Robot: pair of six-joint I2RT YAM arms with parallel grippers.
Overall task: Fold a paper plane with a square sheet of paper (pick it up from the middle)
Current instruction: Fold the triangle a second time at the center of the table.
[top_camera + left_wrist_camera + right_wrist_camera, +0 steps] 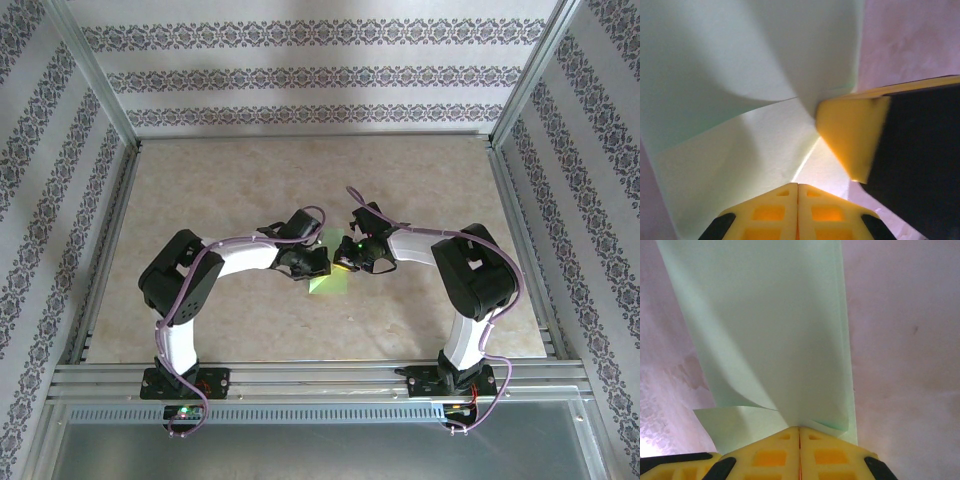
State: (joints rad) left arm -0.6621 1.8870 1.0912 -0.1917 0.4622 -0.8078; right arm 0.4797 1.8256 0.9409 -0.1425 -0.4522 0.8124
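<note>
The step in hand is judged to be an early fold, with the square sheet of paper (329, 282) pinched between both arms and bent over on itself. For this to be done well, the two pinch points should be moved together and at one height, so that the layers are brought edge to edge before any crease is pressed. No pull should be put between the arms, since thin paper held so close is easily torn or skewed.

The left end effector (797, 186) is seen fully closed in the left wrist view, its yellow fingertips meeting on a ridge of the paper. The right end effector (799, 429) is likewise closed, with its tips at the middle of the sheet. In the left wrist view a yellow pad of the right arm is seen just beside, gripping the same sheet where its curved layers meet.

Outward from the grips, the paper is seen doubled and curling, two layers showing along one edge in the right wrist view. From above, it is found between the two wrists near the middle of the tabletop (420, 180). It is not lifted clear.
</note>
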